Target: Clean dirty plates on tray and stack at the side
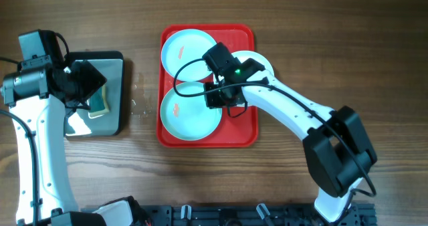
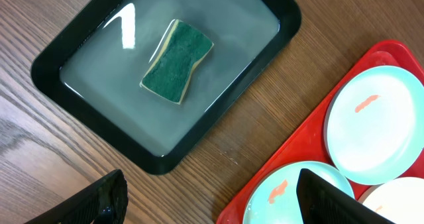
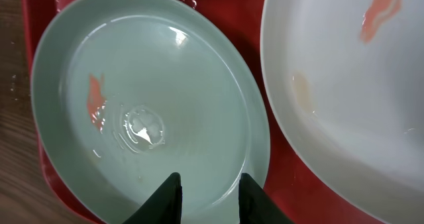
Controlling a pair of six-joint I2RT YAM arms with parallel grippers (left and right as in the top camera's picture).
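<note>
1. Red tray [image 1: 244, 131] at the middle of the counter [image 1: 334, 25], carrying all three plates.
2. Far turquoise plate [image 1: 186, 49] in the tray's far-left corner, with a reddish smear on its face.
3. Near turquoise plate [image 1: 190, 119] filling the near-left part, just beside the far one. Bears a reddish smear toward its left and a small puddle of water [image 3: 142, 128] near its middle.
4. White plate [image 2: 401, 201] at the far right of the tray, mostly hidden under the right arm [image 1: 287, 105] in the overhead view.
5. Right end effector [image 3: 211, 181] above the right rim of the near turquoise plate, fingers [image 3: 165, 201] a little apart, only the plate's surface showing between them. Cannot tell whether they touch the plate.
6. Left end effector [image 1: 87, 89] well left of the tray, above the black pan [image 2: 41, 70], fingers spread wide and gripping nothing.
7. Green-and-yellow sponge [image 2: 177, 61] lying flat in the wet pan, apart from both end effectors.
</note>
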